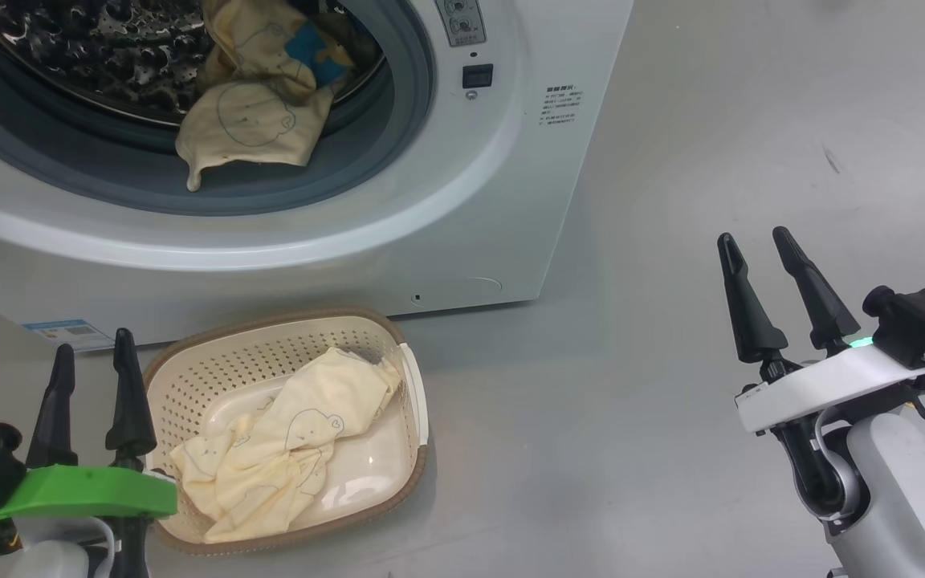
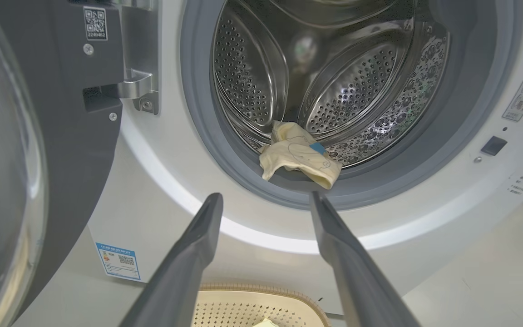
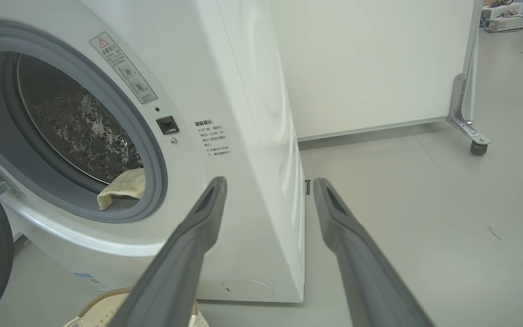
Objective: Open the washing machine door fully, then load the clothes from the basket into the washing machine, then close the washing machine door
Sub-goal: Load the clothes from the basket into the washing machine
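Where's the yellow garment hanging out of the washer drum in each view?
Head view: yellow garment top, left of centre, spilling over the grey gasket.
Left wrist view: garment centre, on the gasket.
Right wrist view: garment lower left, on the gasket.
Shared landmark: black latch socket, right of the gasket everywhere.

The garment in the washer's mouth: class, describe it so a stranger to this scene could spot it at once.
Find the big white washing machine and its round opening. At the bottom edge, a pale yellow garment droops from the steel drum onto the grey gasket. Unlike the similar clothes in the basket on the floor, it shows a bright blue patch.
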